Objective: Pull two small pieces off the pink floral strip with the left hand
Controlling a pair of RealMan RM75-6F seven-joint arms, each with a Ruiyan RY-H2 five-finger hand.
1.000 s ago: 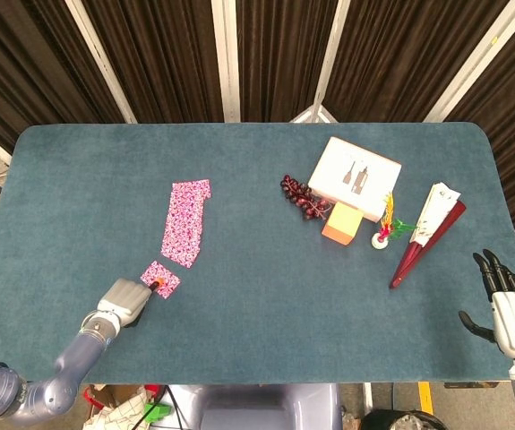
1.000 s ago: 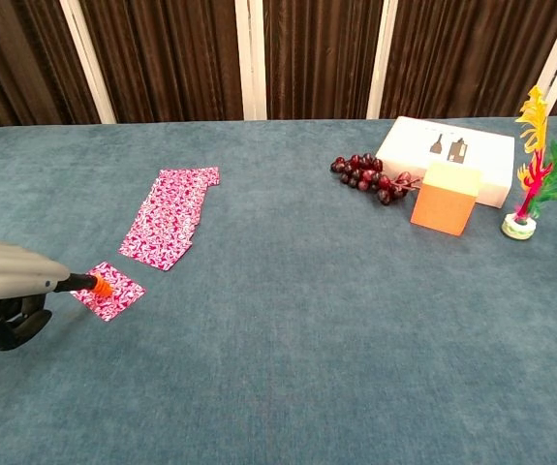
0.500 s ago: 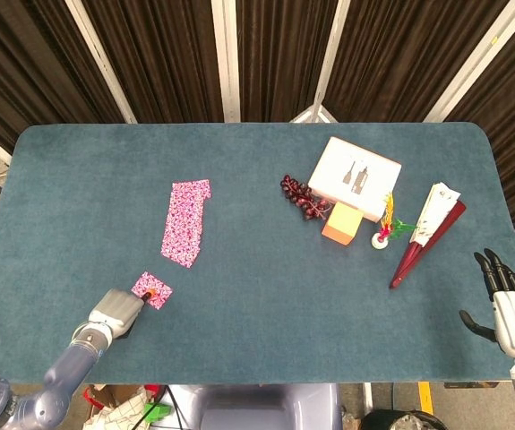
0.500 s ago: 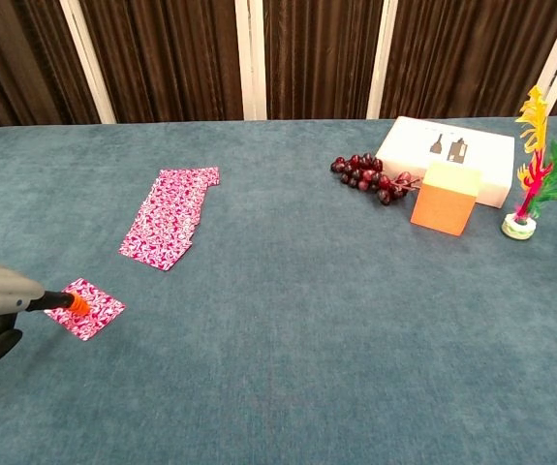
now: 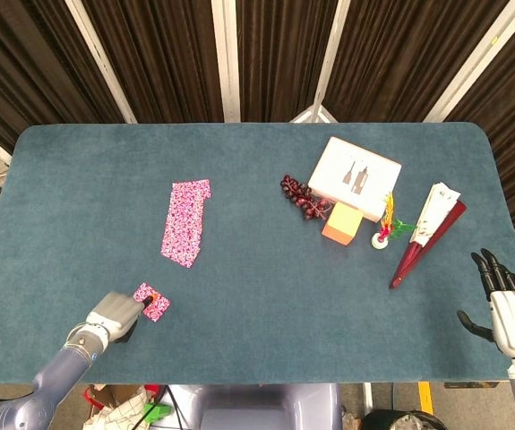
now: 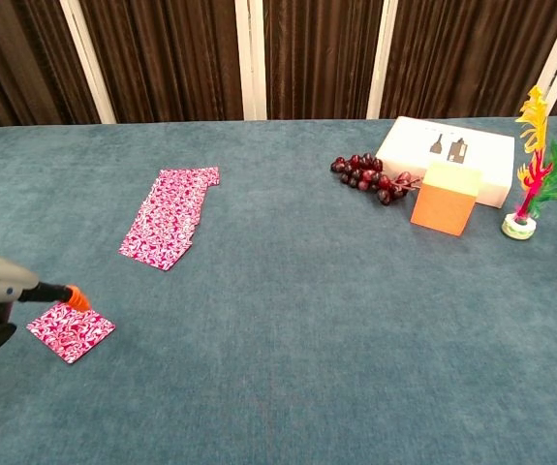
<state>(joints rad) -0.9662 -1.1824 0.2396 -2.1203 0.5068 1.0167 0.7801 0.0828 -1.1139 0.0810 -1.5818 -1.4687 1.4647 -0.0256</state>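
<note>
Counter (image 5: 266,269): blue-green felt top, dark curtains behind it.
Strip (image 5: 185,222): pink floral, lying flat in the left half of the counter, its long side running away from the robot; a notch shows at the far right corner.
Piece (image 5: 150,301): small pink floral square, detached, lying flat nearer the robot than the strip and clearly apart from it; seen also in the chest view (image 6: 70,331).
Left hand (image 5: 114,314): at the near left of the counter, one orange-tipped finger (image 6: 73,295) stretched out over the piece; whether the tip touches the piece cannot be told. The remaining fingers are curled in under the hand.
Right hand (image 5: 508,309): at the near right corner, fingers spread, holding nothing.
Grapes (image 5: 304,196): dark bunch, right of centre.
White box (image 5: 355,172): flat, just right of the grapes.
Orange block (image 5: 342,223): just in front of the white box.
Toy plant (image 5: 388,224): upright on a small round base, beside the block.
Fan (image 5: 429,231): folded, dark red and cream, far right.
</note>
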